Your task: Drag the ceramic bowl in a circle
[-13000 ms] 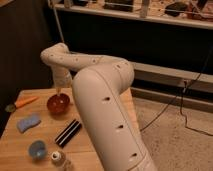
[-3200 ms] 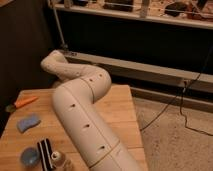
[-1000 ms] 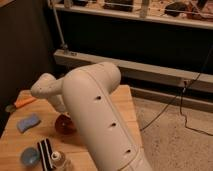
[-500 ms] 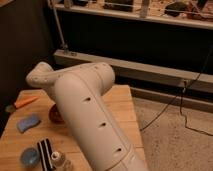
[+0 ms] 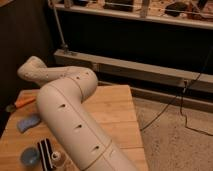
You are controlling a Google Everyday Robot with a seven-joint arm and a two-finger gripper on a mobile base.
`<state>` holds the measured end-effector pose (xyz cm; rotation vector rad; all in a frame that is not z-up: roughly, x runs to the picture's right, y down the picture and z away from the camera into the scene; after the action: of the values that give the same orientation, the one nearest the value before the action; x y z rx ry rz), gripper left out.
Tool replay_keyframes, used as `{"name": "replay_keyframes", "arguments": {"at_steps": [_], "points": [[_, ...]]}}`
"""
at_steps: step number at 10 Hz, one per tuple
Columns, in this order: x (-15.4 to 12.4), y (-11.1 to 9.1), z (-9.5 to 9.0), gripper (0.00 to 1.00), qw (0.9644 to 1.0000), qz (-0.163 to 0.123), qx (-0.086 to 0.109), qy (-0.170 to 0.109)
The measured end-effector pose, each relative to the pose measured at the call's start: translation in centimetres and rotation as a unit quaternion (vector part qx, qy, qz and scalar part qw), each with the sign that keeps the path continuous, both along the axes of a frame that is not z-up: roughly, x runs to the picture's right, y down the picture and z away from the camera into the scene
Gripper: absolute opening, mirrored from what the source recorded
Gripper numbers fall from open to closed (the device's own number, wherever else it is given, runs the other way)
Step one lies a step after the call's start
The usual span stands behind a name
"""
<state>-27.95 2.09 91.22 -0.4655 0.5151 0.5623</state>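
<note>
The orange-red ceramic bowl does not show in the camera view; the white arm (image 5: 70, 107) covers the part of the table where it would be. The arm rises from the bottom edge, bends at an elbow (image 5: 32, 69) over the table's far left, and fills the middle of the table. The gripper is hidden behind the arm, somewhere under the elbow over the left half of the wooden table (image 5: 112, 115).
On the table's left side lie an orange-handled tool (image 5: 22, 102), a blue cloth-like thing (image 5: 29, 122), a blue-grey round dish (image 5: 30, 156), a black striped object (image 5: 46, 150) and a small bottle (image 5: 57, 159). A dark shelf unit (image 5: 145, 35) stands behind, and cables (image 5: 175, 107) run across the floor at right.
The arm has swung, its elbow moving back and up towards the table's far left. The red bowl, seen beside the arm one second ago, is now fully covered.
</note>
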Motion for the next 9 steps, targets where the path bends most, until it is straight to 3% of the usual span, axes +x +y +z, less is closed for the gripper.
{"name": "replay_keyframes", "arguments": {"at_steps": [2, 4, 6, 8, 9], "points": [[3.4, -2.7, 1.3, 0.00, 0.9986, 0.024, 0.017, 0.045], [8.7, -4.2, 2.2, 0.00, 0.9935, 0.054, 0.024, 0.097], [15.4, -4.4, 3.0, 0.00, 0.9831, 0.085, 0.019, 0.161], [17.9, -4.5, 3.1, 0.00, 0.9791, 0.095, 0.018, 0.179], [17.7, -4.4, 3.1, 0.00, 0.9793, 0.093, 0.017, 0.179]]}}
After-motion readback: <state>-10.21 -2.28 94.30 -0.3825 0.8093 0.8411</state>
